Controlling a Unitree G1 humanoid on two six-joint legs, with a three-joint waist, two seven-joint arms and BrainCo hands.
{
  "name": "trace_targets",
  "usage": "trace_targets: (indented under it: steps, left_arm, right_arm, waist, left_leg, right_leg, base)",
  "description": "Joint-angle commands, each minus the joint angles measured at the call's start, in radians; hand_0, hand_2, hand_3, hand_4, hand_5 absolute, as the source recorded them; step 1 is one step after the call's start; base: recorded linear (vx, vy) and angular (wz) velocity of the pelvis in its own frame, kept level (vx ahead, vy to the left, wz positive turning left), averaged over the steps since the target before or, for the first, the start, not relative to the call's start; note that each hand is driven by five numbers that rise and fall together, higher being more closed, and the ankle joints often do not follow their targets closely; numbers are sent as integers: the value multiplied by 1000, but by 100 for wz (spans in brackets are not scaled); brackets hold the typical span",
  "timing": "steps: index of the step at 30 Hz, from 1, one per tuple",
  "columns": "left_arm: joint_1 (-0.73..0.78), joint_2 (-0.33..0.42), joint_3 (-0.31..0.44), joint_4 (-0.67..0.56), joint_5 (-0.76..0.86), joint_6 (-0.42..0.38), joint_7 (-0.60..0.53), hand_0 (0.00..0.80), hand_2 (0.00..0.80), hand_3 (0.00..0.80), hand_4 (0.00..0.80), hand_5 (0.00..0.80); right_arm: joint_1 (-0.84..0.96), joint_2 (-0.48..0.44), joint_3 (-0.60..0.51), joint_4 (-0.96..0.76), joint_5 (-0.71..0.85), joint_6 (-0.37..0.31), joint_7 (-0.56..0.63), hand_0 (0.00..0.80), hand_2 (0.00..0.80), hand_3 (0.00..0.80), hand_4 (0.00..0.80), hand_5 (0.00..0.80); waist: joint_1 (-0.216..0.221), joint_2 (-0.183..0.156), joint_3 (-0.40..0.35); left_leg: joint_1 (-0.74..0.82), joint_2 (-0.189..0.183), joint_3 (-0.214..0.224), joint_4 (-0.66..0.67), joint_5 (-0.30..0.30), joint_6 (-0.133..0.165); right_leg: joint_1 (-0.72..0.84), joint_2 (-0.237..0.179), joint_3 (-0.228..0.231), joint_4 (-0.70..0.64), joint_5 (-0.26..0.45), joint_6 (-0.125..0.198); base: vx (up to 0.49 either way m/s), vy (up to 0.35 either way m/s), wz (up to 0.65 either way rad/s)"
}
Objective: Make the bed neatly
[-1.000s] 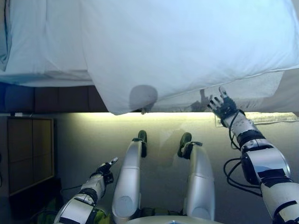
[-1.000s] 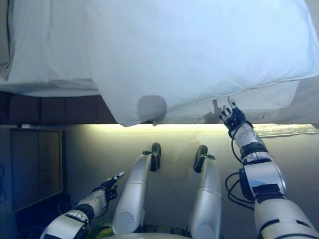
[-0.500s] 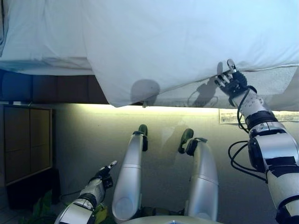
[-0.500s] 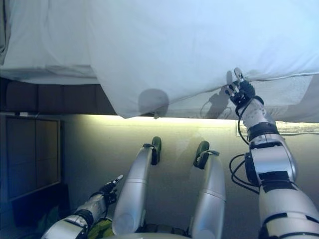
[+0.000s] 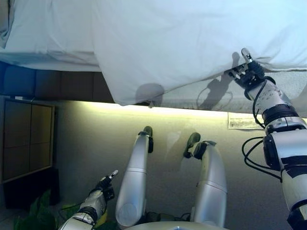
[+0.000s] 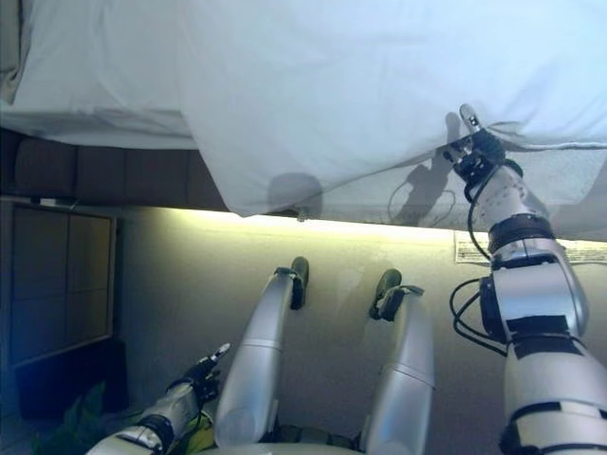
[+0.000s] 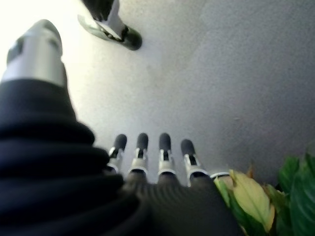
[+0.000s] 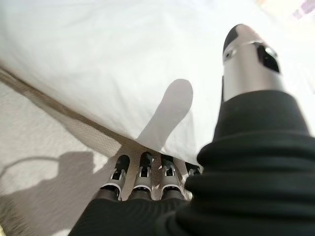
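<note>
A white duvet (image 5: 182, 43) covers the bed and hangs over its near side, with one corner drooping lowest (image 5: 124, 98). My right hand (image 5: 247, 73) is raised to the duvet's hanging edge on the right. In the right wrist view its fingers (image 8: 142, 169) are relaxed with the tips at the duvet's edge (image 8: 98, 64), against the textured mattress side (image 8: 44, 128). The thumb (image 8: 248, 59) stands straight, apart from the cloth. My left hand (image 5: 104, 184) hangs low at the lower left, open and empty above the floor; its fingers (image 7: 165, 147) are straight.
A white sheet or pillow (image 5: 48, 33) lies at the bed's left. Dark panels (image 5: 48, 86) run under it, above a lit strip. A wooden cabinet (image 5: 24, 139) stands at the left. A leafy plant (image 7: 275, 191) is by my left hand. A printed paper (image 5: 244, 122) lies on the floor.
My right hand has risen from below the duvet's edge up to it. My left hand has sunk a little lower. The camera has shifted slightly.
</note>
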Motion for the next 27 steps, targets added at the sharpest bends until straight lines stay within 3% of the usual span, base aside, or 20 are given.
trace_targets:
  steps: [1, 6, 12, 22, 27]
  left_arm:
    - [89, 51, -16, -4, 14, -4, -16, 0, 0, 0, 0, 0]
    - [100, 56, -24, -27, 18, -7, -28, 0, 0, 0, 0, 0]
    - [118, 63, -24, -52, 25, 2, -29, 0, 0, 0, 0, 0]
    - [166, 88, 32, -20, 20, 4, -76, 0, 0, 0, 0, 0]
    - [131, 107, 66, -150, -42, 7, -110, 0, 0, 0, 0, 0]
  right_arm:
    - [-67, -62, 21, -70, -10, -63, 78, 800, 800, 800, 800, 800]
    - [-16, -53, 2, -79, -3, 11, 163, 800, 800, 800, 800, 800]
    - [45, -43, -29, -77, -16, 46, 243, 800, 800, 800, 800, 800]
    - [87, -12, -33, -72, -8, 128, 331, 800, 800, 800, 800, 800]
    - [141, 30, -32, -101, 12, 144, 331, 800, 800, 800, 800, 800]
  waist:
    - [14, 5, -34]
    - [15, -2, -37]
    - [25, -15, -62]
    - [62, -54, -151]
    - [69, -64, -214]
  left_leg:
    - [12, -24, 29, -5, -19, 94]
    - [96, -20, 33, -61, -6, 89]
    - [228, -19, 33, -161, 15, 77]
    - [498, -2, 40, -463, 98, 26]
    - [657, 7, 36, -630, 147, 4]
  right_leg:
    - [70, -4, 8, -81, 43, 25]
    - [153, -4, -7, -144, 54, 32]
    - [290, -16, -32, -251, 66, 48]
    - [602, 2, -97, -552, 101, 85]
    - [776, 15, -119, -726, 138, 107]
  base:
    - [0, 0, 0]
    - [17, 17, 0]
    - [51, 26, 1]
    - [92, -2, 6]
    - [157, 0, 5]
